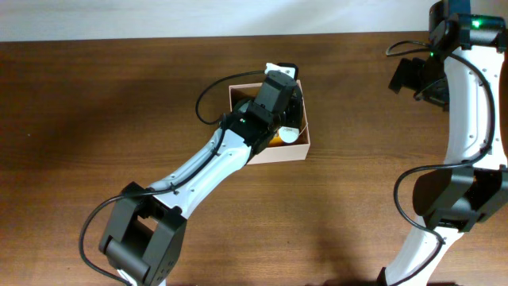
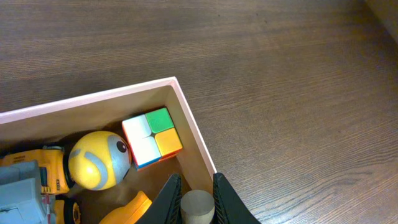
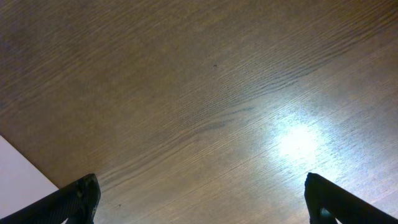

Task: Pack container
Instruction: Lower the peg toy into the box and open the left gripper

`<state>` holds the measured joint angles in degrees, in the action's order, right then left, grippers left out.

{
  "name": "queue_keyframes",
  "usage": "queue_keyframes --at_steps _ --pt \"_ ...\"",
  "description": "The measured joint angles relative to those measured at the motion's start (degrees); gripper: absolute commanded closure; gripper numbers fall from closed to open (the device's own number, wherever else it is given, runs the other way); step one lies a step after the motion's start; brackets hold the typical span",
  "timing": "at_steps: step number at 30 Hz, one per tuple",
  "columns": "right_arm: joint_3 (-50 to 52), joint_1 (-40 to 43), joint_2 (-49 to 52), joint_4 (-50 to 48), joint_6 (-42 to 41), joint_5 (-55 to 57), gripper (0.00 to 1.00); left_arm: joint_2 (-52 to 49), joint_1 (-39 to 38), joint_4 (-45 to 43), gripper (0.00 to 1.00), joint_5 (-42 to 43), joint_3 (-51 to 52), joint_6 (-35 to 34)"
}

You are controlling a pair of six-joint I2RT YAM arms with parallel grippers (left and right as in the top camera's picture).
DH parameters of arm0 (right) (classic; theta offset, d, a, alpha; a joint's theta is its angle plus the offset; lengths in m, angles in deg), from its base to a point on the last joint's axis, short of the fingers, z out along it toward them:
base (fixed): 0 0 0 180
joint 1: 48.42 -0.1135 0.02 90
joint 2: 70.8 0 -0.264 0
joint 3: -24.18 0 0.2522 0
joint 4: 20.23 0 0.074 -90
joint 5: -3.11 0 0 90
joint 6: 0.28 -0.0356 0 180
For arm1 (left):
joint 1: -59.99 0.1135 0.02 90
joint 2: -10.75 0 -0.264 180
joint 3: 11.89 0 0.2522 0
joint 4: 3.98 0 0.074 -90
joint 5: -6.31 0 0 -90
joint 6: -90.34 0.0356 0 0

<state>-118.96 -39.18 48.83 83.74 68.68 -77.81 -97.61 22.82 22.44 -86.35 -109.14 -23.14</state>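
Note:
The container (image 1: 295,151) is a shallow white-walled box with a tan inside, at the table's middle. Its corner shows in the left wrist view (image 2: 186,106). Inside lie a colourful cube (image 2: 152,137), a yellow ball-shaped toy with a grey-blue stripe (image 2: 96,160), a yellow and grey toy vehicle (image 2: 28,180) and an orange-yellow piece (image 2: 127,210). My left gripper (image 2: 196,202) hangs over the box's inner corner and is shut on a small tan cylinder (image 2: 197,208). My right gripper (image 3: 199,199) is open and empty above bare table at the far right, and its arm shows in the overhead view (image 1: 413,75).
Dark wood table (image 1: 95,111) lies all round the box. The left arm (image 1: 206,163) reaches diagonally from the front left over the box. The right arm's base and cables (image 1: 444,206) stand at the right edge. A white surface (image 3: 18,171) shows beyond the table edge.

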Motion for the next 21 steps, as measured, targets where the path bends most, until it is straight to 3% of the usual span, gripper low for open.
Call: queue_keyframes --at_steps 3,8,9,21 --pt "0.0 0.0 0.0 0.0 0.0 0.0 0.01 -0.17 0.0 0.0 0.95 0.0 0.0 0.02" --pt "0.0 0.0 0.0 0.0 0.02 0.0 0.01 -0.7 0.0 0.04 0.45 -0.02 0.0 -0.39" --pt "0.0 0.0 0.0 0.0 0.0 0.0 0.01 -0.72 0.0 -0.02 0.41 -0.13 0.0 -0.44" --pt "0.0 0.0 0.0 0.0 0.0 0.0 0.01 -0.72 0.0 -0.07 0.39 -0.17 0.0 -0.59"
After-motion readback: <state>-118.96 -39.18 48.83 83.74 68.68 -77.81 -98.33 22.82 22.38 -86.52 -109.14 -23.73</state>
